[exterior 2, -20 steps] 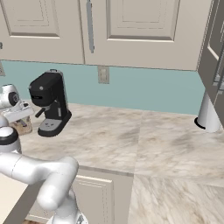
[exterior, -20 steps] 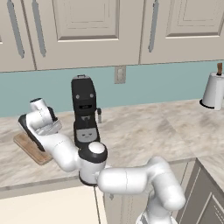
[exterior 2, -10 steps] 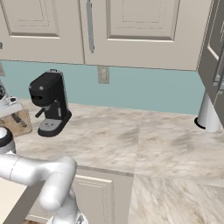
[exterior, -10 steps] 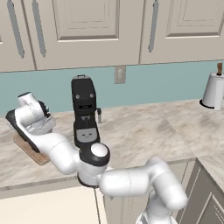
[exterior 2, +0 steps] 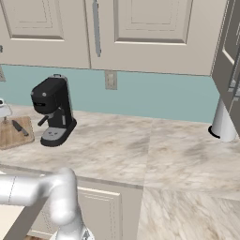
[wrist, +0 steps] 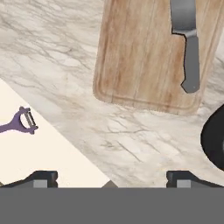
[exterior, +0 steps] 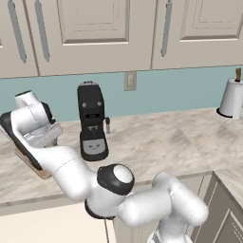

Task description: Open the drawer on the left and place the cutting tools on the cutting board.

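Looking along the hand, the purple-handled peeler (wrist: 19,122) lies off to its left, on the pale cream floor of the open drawer (wrist: 39,153), its Y-shaped head and small metal blade turned toward the counter edge. Ahead of the hand and a little to its right sits the cutting board (wrist: 144,57), a light-brown wooden slab with long plank grain, rounded corners and a shallow groove near its rim. On the board's right side lies the knife (wrist: 187,43), flat, dark grey blade and slim handle running along the grain. Farther right, a rounded black shape at the edge is probably the foot of the coffee machine (exterior: 92,121), glossy black with a grey drip tray.

A second ago the gripper (wrist: 111,177) was nearly over the board with its jaws not quite at full spread; now they stand wide apart with nothing between them, and the arm has drawn back toward the drawer side. I take that as the knife just let go, so half the job looks done: drawer open, knife on the board, peeler waiting in the drawer.

The marbled grey-beige counter (wrist: 131,135) between drawer and board looks smooth and hard.
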Controlling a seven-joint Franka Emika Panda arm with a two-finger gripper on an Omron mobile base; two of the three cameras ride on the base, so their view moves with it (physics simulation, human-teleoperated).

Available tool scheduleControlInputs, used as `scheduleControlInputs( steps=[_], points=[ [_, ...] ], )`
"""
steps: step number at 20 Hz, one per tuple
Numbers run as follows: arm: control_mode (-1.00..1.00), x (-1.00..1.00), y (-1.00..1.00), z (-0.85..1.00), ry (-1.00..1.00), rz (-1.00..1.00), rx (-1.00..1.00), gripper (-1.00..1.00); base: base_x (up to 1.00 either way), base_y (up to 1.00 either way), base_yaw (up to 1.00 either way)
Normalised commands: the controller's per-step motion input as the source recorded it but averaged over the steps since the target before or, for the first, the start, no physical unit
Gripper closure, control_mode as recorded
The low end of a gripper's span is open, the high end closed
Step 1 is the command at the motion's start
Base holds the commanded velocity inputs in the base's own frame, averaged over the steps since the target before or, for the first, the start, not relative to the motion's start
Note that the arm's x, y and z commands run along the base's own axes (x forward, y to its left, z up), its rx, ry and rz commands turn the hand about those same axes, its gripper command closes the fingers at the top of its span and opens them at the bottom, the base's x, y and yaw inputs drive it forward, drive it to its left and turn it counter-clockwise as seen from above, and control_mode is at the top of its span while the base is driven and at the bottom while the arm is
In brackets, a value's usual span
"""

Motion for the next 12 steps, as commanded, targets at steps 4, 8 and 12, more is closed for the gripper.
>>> scheduleControlInputs(
  steps=[4, 8, 12],
  points=[
    [-1.00, -1.00, -0.50, 0.35, 0.00, -0.11, 0.15, -1.00, 0.00, 0.00, 0.00],
    [-1.00, -1.00, -0.34, 0.06, 0.00, -0.15, 0.16, -1.00, 0.00, 0.00, 0.00],
    [-1.00, -1.00, -0.13, 0.00, 0.00, -0.16, 0.17, -1.00, 0.00, 0.00, 0.00]
  ],
)
